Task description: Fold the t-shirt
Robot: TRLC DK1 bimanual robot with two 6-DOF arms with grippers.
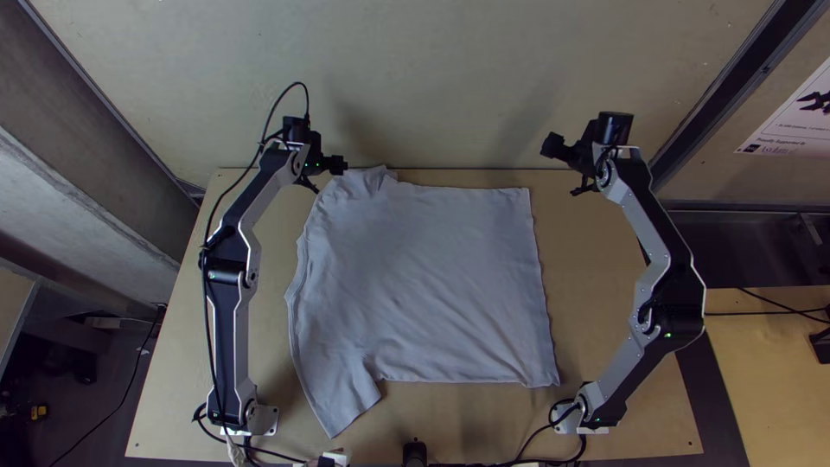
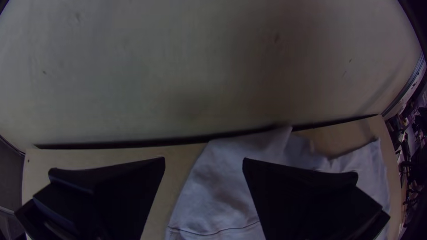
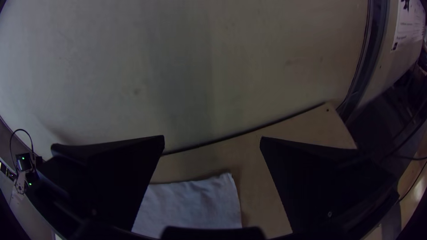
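The pale grey t-shirt (image 1: 424, 277) lies spread on the table, hem to the right, neck side to the left. One sleeve (image 1: 341, 402) points toward the near edge; the cloth at the far left corner is rumpled. My left gripper (image 1: 322, 175) is open beside that corner, holding nothing. In the left wrist view, the left gripper (image 2: 204, 158) has its fingers wide apart, the shirt (image 2: 218, 191) partly behind one of them. My right gripper (image 1: 566, 169) is open, off to the right of the far hem corner. The right wrist view shows the right gripper (image 3: 212, 138) with shirt cloth (image 3: 191, 204) beyond it.
The light wooden table (image 1: 596, 259) has bare surface right of the shirt. A pale wall (image 1: 450, 78) rises behind the table's far edge. Cables (image 1: 536, 441) run along the near edge, where a small black device (image 1: 415, 452) stands.
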